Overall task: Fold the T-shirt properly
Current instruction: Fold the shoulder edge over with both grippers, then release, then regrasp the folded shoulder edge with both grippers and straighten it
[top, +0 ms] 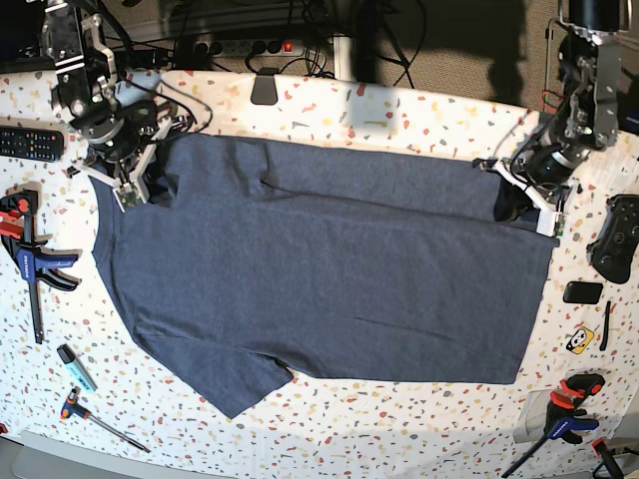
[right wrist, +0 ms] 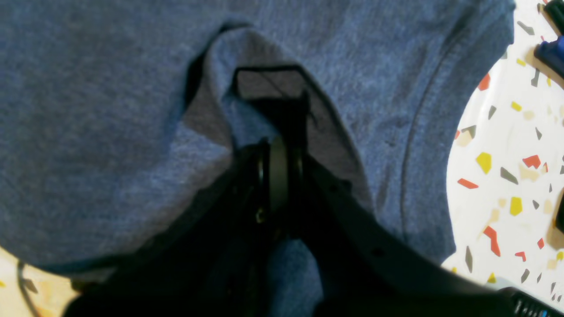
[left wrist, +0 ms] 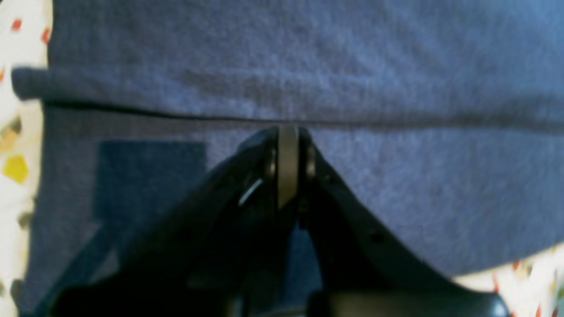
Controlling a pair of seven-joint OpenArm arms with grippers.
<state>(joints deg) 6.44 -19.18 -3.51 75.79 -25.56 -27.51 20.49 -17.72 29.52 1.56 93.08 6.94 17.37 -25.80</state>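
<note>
The navy-blue T-shirt point(top: 319, 269) lies across the speckled table with its far side folded over toward the front, one sleeve pointing to the front left. My right gripper point(top: 150, 185) is at its far left corner. In the right wrist view this gripper point(right wrist: 278, 141) is shut on a raised pinch of the T-shirt point(right wrist: 88, 110). My left gripper point(top: 514, 210) is at the far right corner. In the left wrist view it point(left wrist: 288, 132) is shut, its tips meeting at a folded hem edge of the T-shirt point(left wrist: 352, 53).
A remote control point(top: 30, 143), a blue clamp point(top: 30, 264), a marker point(top: 75, 366) and a screwdriver point(top: 95, 417) lie left of the shirt. A game controller point(top: 619, 238), a small black block point(top: 582, 292) and another clamp point(top: 564, 414) lie to the right.
</note>
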